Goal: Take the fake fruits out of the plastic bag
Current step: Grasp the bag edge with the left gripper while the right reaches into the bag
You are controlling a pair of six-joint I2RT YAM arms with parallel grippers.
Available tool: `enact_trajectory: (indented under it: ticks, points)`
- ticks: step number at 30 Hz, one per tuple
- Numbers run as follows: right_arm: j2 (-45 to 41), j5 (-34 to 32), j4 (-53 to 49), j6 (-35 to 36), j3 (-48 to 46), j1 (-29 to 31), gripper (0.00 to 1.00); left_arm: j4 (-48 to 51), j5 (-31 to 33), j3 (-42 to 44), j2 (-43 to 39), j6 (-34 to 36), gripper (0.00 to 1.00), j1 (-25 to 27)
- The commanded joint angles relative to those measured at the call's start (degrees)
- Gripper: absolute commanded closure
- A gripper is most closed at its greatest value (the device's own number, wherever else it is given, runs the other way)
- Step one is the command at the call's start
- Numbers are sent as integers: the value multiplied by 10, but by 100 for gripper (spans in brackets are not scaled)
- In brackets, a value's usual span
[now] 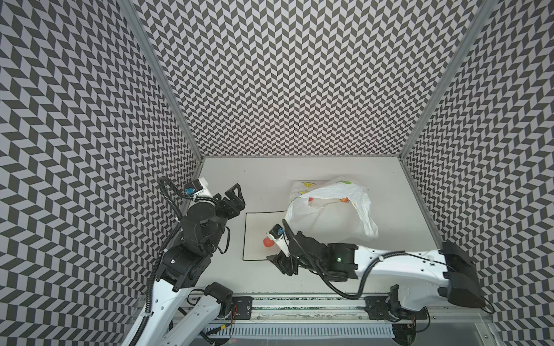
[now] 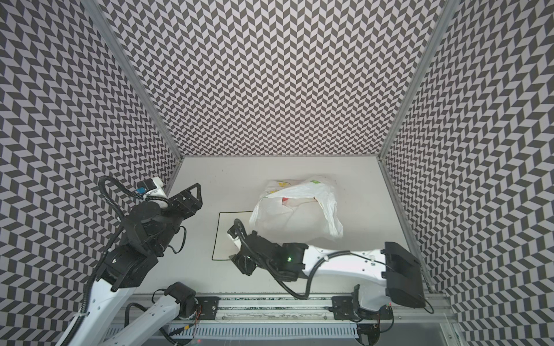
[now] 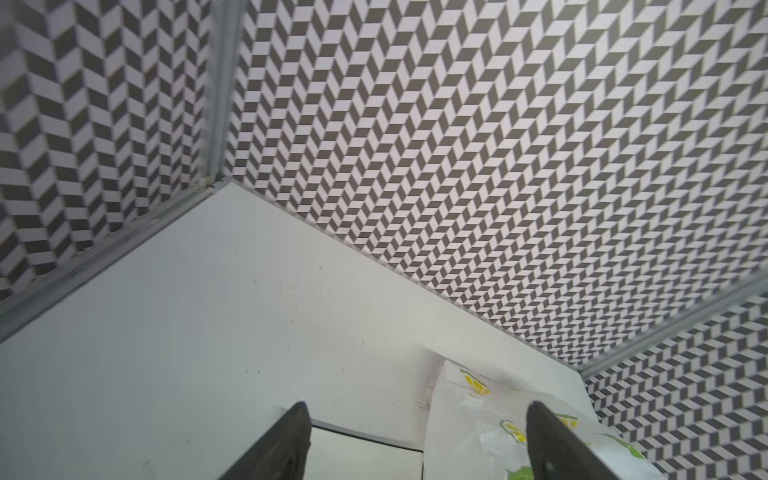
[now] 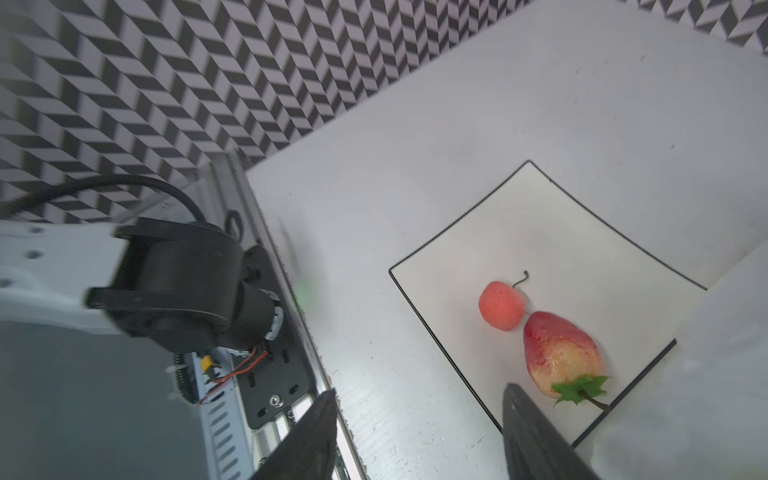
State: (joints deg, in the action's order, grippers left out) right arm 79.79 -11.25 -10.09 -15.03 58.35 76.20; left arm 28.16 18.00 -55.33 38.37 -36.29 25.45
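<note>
Two fake fruits are seen on the plate, and both grippers are empty.

A small glossy orange-pink ball with a thin dark stem and a glossy red-yellow strawberry with green leaves are laid touching each other on the square white black-rimmed plate. The thin crinkly white plastic bag, printed with yellow-green lemon slices, is spread over the plate's far corner on the right arm's side. Through the bag's open mouth a red piece and an orange piece are glimpsed. The right gripper is placed at the plate's near edge, its fingers parted with nothing between them. The left gripper is held beyond the plate's far corner on the left arm's side, its fingers spread wide around nothing.
</note>
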Motion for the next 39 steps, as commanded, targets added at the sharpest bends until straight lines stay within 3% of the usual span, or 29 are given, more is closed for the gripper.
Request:
enact_trajectory:
  ticks: [1, 4, 6, 9, 15, 22, 28, 33, 39]
  points:
    - [-75, -61, 43, -45, -61, -2, 44, -64, -117, 14, 8, 50, 18, -4]
    - [-139, -150, 31, -124, -117, -6, 53, -76, -203, 21, 30, 64, 18, -3]
    - [-160, -162, 1, -176, -137, -22, 58, -82, -254, 29, 49, 63, 18, 2]
    - [-167, -153, -51, -255, -151, -58, 63, -84, -281, 40, 76, 57, 17, 33]
    - [-159, -96, -64, -359, -159, -143, 68, -77, -217, 60, 136, 53, 11, 158]
    - [-106, -38, 31, -382, -167, -181, 69, -71, -162, 69, 206, 16, 15, 200]
    - [-56, 41, 106, -364, -182, -208, 70, -93, -153, 74, 247, 27, 32, 202]
    - [-15, 120, 143, -375, -178, -250, 72, -120, -156, 73, 262, 35, 62, 202]
    - [41, 204, 163, -419, -160, -307, 74, -133, -156, 63, 268, 48, 89, 203]
